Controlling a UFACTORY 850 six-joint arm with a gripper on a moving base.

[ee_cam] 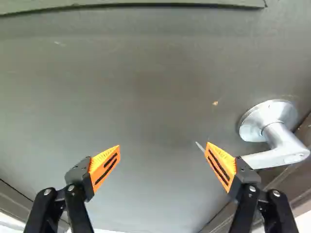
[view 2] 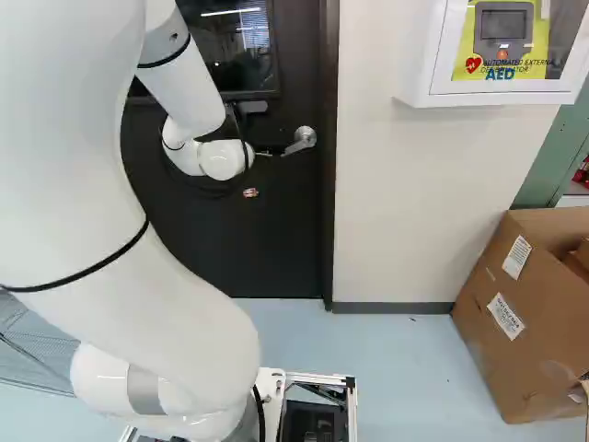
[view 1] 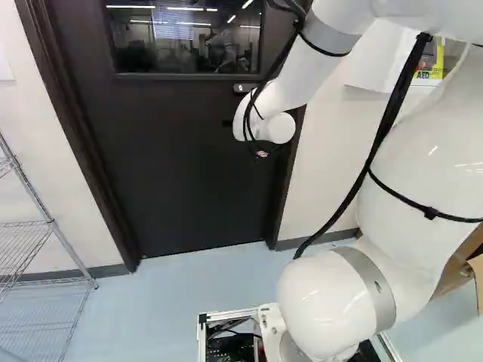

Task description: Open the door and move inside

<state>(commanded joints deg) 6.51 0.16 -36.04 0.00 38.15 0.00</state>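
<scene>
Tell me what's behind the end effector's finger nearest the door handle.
The lever handle runs in behind that finger, with the dark door beyond. A grey sliver shows past the orange pad, perhaps the handle's tip. The stretch directly behind the finger is covered.

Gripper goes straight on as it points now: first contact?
Probably the door handle: it runs behind one finger of the gripper. Otherwise the door panel; depth is unclear.

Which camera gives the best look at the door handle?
The wrist view: the handle is close up there, round base and lever, though one gripper finger covers part. The right base view shows it small, beside the arm. The left base view doesn't clearly show it; the arm likely blocks it.
</scene>
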